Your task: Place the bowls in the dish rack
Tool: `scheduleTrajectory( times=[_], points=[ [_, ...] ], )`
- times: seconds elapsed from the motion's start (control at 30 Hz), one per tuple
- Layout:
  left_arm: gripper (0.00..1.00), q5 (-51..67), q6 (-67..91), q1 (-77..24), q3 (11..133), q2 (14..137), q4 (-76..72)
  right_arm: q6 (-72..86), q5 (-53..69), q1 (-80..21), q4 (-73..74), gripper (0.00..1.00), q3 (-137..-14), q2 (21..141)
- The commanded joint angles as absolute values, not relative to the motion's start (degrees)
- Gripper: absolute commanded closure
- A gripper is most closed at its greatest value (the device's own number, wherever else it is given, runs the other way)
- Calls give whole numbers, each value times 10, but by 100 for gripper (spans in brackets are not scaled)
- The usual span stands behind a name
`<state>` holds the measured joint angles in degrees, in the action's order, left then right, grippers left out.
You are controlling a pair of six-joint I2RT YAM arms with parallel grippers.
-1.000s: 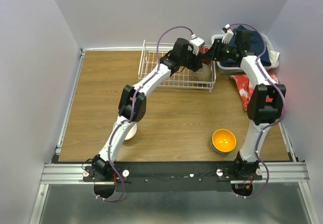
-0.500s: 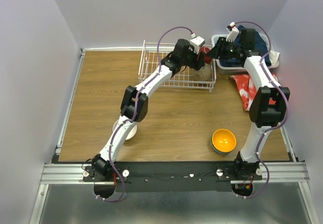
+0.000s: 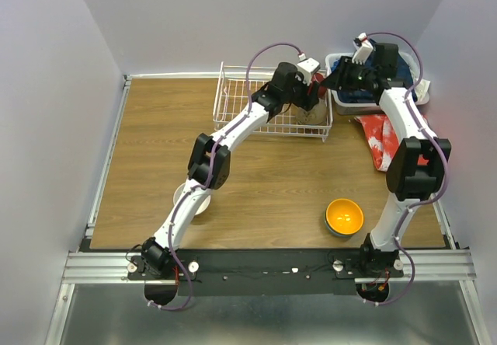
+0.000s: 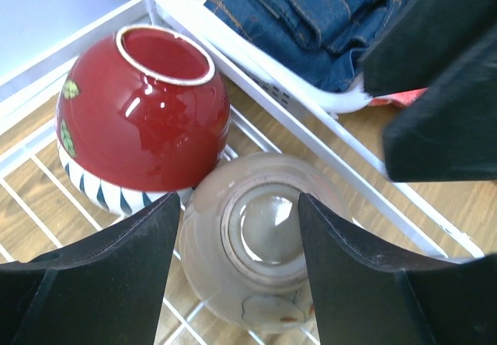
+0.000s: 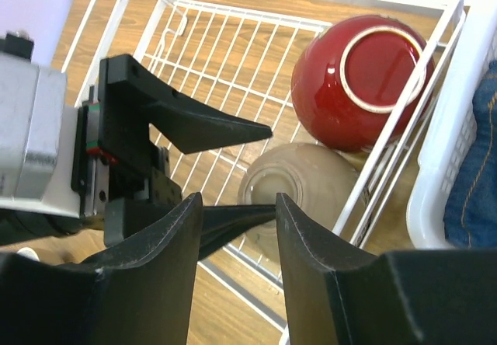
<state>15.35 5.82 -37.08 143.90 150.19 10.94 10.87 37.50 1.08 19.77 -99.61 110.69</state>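
From above, the left arm stretches across the wooden bench (image 3: 155, 151) to the right end of the white wire dish rack (image 3: 233, 104). There the left pincer (image 3: 311, 100) hangs over a tan-brown round bowl (image 3: 314, 114). The right pincer (image 3: 340, 81) sits just past the rack's right side, by the white plastic basket (image 3: 365, 109) of blue clothes. An orange glossy bowl (image 3: 344, 216) stands on the bench near the right arm's base. A white bowl (image 3: 198, 203) lies partly hidden under the left arm.

The left wrist view shows the left pincer released, its black fingers (image 4: 116, 275) spread on either side of the tan-brown bowl, which lies upside down on the rack wires. Just beside it a red glazed bowl (image 4: 147, 127) is also upside down, with blue-and-white stripes at its lower edge.

In the right wrist view the right pincer is released too, jaws apart with nothing between them. Below it both bowls sit in the rack's corner next to the basket.
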Motion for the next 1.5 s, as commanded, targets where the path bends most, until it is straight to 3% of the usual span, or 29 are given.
scheduleTrajectory(
  times=[0.0,0.2,0.43,0.63,0.67,0.73,0.9,1.0,1.27,1.47],
  points=[
    [27,165,87,-364,1455,1397,148,97,359,12,193,50,-968,1060],
    [25,202,119,-330,1428,1261,173,76,331,18,201,50,-951,1039],
    [22,146,87,-256,1074,1020,192,-54,363,18,275,49,-918,965],
    [19,19,-101,-225,764,777,286,-272,390,1,398,48,-823,839],
    [13,-4,-109,-222,735,750,298,-309,394,1,422,47,-805,823],
    [11,-15,-135,-200,688,693,356,-332,395,-20,446,46,-769,784],
    [12,-3,-213,-132,672,667,534,-391,383,-67,518,46,-728,749],
    [13,13,-267,-77,629,649,569,-406,343,-96,554,46,-722,724],
    [16,14,-296,-34,586,643,567,-456,263,-97,795,46,-713,737],
    [16,4,-280,-34,575,627,540,-431,218,-117,796,44,-643,696]
  ],
)
